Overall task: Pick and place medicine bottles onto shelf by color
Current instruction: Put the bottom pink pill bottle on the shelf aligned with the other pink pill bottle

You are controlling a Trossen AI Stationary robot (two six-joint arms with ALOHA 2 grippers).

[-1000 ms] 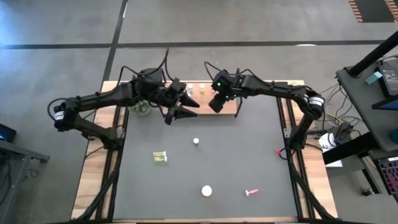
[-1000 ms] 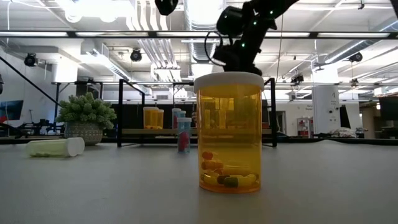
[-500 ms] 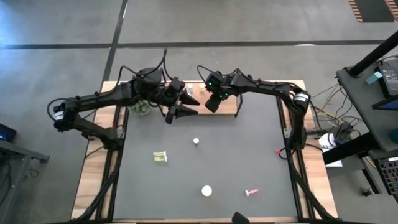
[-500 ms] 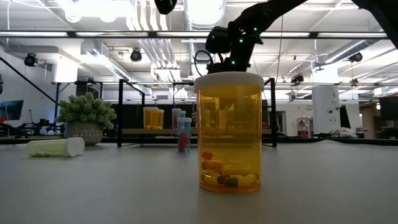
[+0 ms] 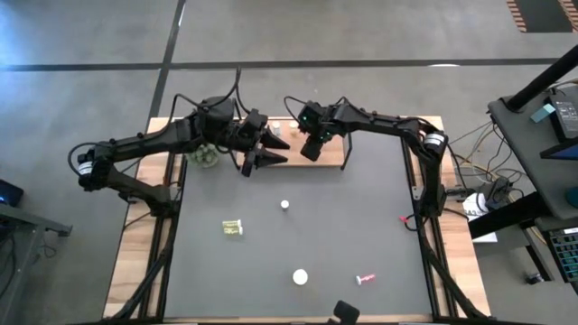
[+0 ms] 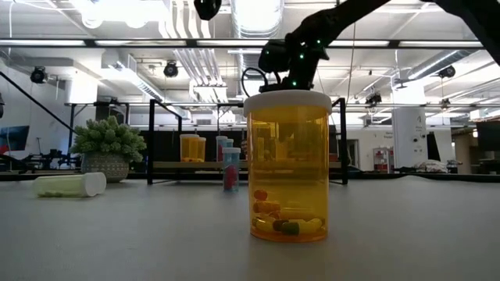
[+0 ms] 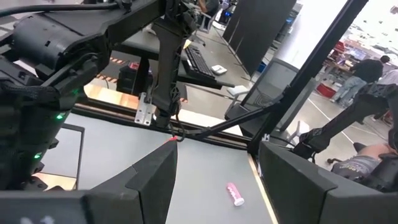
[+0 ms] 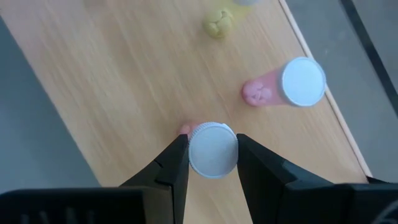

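Your right gripper is hovering over the shelf at the far edge of the table, and its fingers are pressing in on the white cap of a pink bottle, which is standing upright on the light wood. The right wrist view is giving you the clearest look: the cap is sitting squarely between the two dark fingers, and both are touching its rim. Just beside it, a second pink bottle is standing on the same board, and a yellow-green bottle is standing farther along.

Your left gripper is waiting just beside the shelf's left end, above the table, with its fingers standing partly apart and holding nothing.

On the dark mat you are still looking at loose bottles: a yellow-green one lying on its side toward the left, a small upright one near the middle showing only its white cap, a wider orange bottle nearer the front edge, and a pink one lying on its side to its right.

In the low view, the wide orange bottle is filling the foreground, with pills in its bottom. A green plant ball is sitting in a pot near the shelf's left end.
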